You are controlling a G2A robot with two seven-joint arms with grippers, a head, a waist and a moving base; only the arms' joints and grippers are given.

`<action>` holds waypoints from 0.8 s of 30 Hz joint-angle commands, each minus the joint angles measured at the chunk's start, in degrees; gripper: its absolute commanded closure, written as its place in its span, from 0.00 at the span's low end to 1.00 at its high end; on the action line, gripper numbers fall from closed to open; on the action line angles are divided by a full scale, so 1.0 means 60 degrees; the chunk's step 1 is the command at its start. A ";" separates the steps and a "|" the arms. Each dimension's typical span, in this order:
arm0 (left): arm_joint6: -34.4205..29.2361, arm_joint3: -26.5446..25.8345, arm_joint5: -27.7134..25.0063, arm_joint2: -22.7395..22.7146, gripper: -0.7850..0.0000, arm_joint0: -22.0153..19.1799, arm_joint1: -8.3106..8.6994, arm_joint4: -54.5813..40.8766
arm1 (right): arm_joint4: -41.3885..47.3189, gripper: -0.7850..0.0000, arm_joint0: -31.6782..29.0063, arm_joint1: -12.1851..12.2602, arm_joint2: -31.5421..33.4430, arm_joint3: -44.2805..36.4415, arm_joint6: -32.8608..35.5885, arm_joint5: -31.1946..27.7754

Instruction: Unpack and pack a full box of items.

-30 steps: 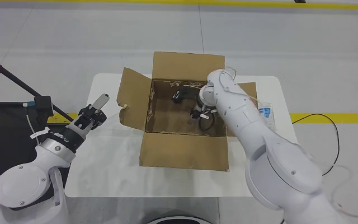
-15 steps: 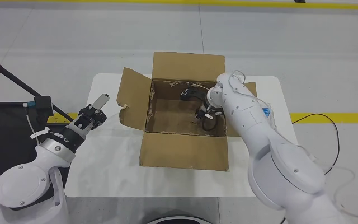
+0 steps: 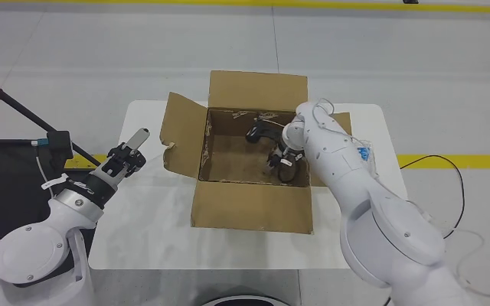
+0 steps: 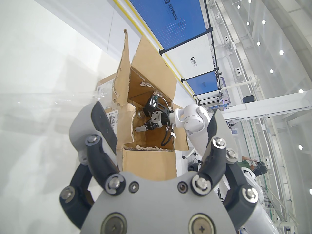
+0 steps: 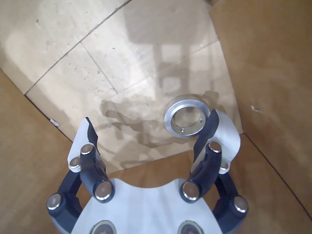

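At centre of the top view: box (image 3: pixel 253 177) on the tabletop (image 3: pixel 153 229) looks nearly emptied, one metal ring (image 5: pixel 186 119) left on its floor. Right claw (image 5: pixel 151 125) spread open beside ring; left claw (image 4: pixel 156 114) open, empty. Repacking judged not begun.

Top: the brown cardboard box (image 3: pixel 253 206) is open upward, and the right gripper (image 5: pixel 151 120) is inside it.
Floor: wide flat cardboard, with a silver metal ring (image 5: pixel 186 119) near one corner.
Corner: two walls are close by the ring.
Side: a torn upright flap (image 3: pixel 180 141) stands between the left gripper (image 3: pixel 138 141) and the box.
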 commanded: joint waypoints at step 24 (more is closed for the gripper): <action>0.0000 0.0000 0.0000 0.0000 0.00 0.0000 0.0000 0.0000 | -0.0227 0.17 -0.0021 0.0087 0.0206 0.0098 -0.0609 -0.0065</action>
